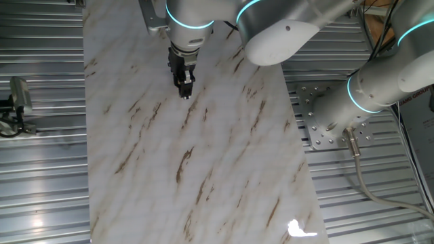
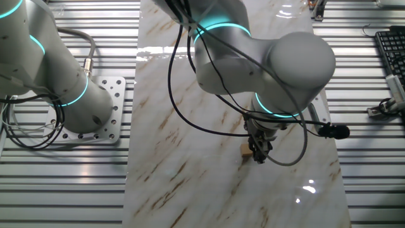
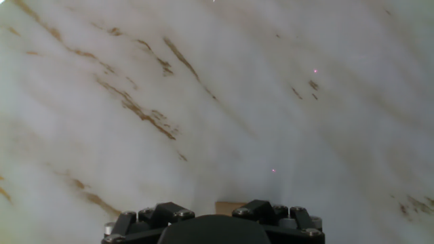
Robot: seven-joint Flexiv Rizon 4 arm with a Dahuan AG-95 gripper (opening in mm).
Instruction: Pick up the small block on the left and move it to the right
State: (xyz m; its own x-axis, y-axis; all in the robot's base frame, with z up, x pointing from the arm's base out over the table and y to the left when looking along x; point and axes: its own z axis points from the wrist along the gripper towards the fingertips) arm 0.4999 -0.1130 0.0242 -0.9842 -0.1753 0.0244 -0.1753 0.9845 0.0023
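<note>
The small block is a tiny light-brown wooden cube at the tips of my gripper, low over the marble tabletop. It sticks out on the left side of the black fingers. In the hand view the block shows as a tan patch at the bottom edge, between the two black finger bases, and my gripper is closed in on it. In one fixed view my gripper points down near the upper left of the tabletop, and the block is hidden behind the fingers.
The marble board stretches away toward the lower right in one fixed view. Ribbed metal decking surrounds it. A second arm's base is bolted beside the board. A keyboard lies at the far right edge.
</note>
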